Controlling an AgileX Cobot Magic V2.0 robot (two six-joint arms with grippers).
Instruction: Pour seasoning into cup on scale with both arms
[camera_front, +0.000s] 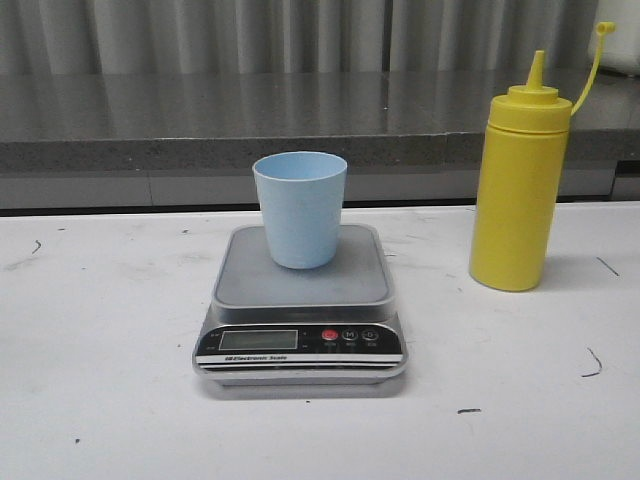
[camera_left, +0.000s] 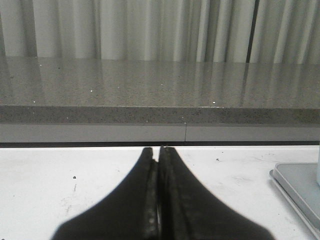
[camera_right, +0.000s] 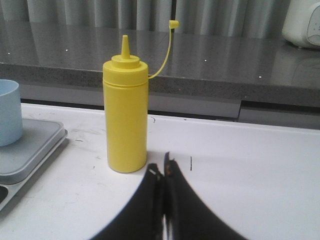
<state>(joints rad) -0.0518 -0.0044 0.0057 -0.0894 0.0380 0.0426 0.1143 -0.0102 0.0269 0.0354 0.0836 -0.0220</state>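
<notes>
Seasoning bottle (camera_front: 520, 195) upright right of the scale (camera_front: 300, 305), untouched; cup (camera_front: 300, 208) on its platform.
Both grippers, left (camera_left: 159, 152) and right (camera_right: 161, 167), pinched closed on nothing. Bottle looks light, squeezable, smooth: grasp mid-body gently.

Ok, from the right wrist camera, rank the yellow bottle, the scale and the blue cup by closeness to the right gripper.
1. Yellow squeeze bottle, just beyond the shut right gripper.
2. Scale, off to the robot's left.
3. Pale blue cup, standing on the scale, farther back.
</notes>
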